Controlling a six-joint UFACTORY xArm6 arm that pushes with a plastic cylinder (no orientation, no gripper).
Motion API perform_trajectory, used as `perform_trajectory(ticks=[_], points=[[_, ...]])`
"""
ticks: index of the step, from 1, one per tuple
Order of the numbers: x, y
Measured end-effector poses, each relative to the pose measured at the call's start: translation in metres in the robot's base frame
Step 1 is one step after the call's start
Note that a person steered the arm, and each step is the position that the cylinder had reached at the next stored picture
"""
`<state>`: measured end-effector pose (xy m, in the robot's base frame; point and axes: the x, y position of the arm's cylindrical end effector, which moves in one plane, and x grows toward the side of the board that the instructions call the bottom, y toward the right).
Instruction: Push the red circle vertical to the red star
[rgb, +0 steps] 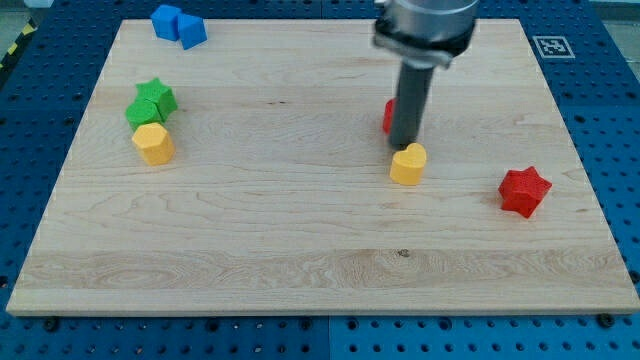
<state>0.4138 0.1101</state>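
A pale wooden board (300, 230) with visible grain lies on a blue perforated table (610, 120); a black-and-white marker tag (551, 46) sits at the board's corner at the view's top right.

The arm comes down from the view's top as a grey cylindrical housing (425, 28) that narrows into a dark rod (410, 105), held upright. My tip (403, 147) is right at the upper left edge of a yellow heart-shaped block (408, 164); whether it touches cannot be made out. There is no claw on this arm, only the rod, so it has no open or closed state.

The red circle (389, 117) is mostly hidden behind the rod, only a red sliver showing at the rod's left, above the yellow heart. The red star (524, 191) lies well apart, toward the view's lower right.

At the view's left, a green star (155, 95) and a green block (143, 112) cluster just above a yellow hexagonal block (153, 143). Two blue blocks (178, 24) touch at the view's top left.
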Motion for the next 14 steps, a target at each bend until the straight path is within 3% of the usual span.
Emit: perform_trajectory(ticks=[1, 3, 5, 7, 8, 9, 11, 12, 14], points=[[-0.008, 0.014], [-0.022, -0.016], [-0.032, 0.038], [-0.03, -0.059], [-0.061, -0.056], [-0.085, -0.013], [-0.069, 0.064], [-0.059, 0.079], [-0.049, 0.045]])
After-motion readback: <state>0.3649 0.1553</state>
